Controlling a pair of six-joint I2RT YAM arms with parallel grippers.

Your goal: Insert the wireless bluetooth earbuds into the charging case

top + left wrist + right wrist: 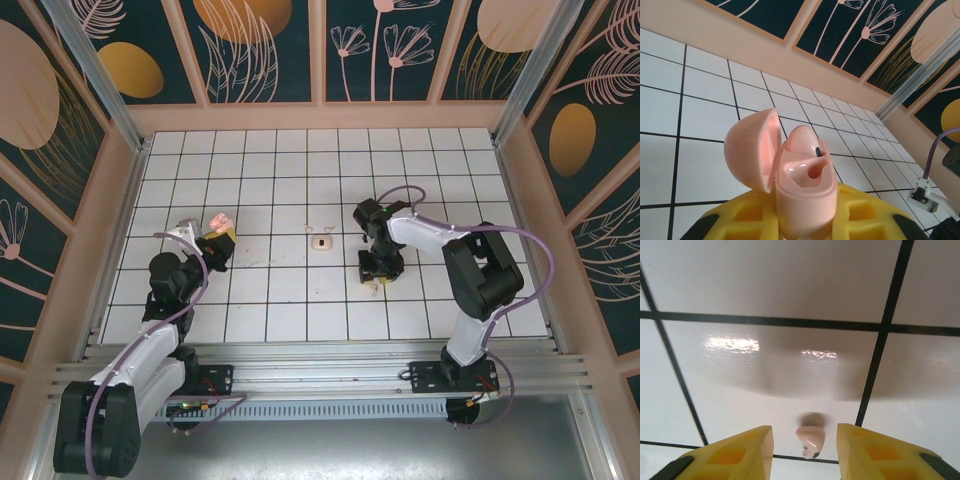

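While your right gripper (804, 442) stands spread, an earbud (811, 439) lies loose between the fingers, touching neither, stem toward the wrist. It rests on glossy white tile (790, 290), with room all round. Your left gripper (214, 243) pinches the open case (802, 175), well apart to the left.

Lab-style robot test cell: white gridded tile floor (300, 160) under the right gripper (374, 282), floral wall panels (260, 50) beyond it, aluminium rails (320, 372) behind.
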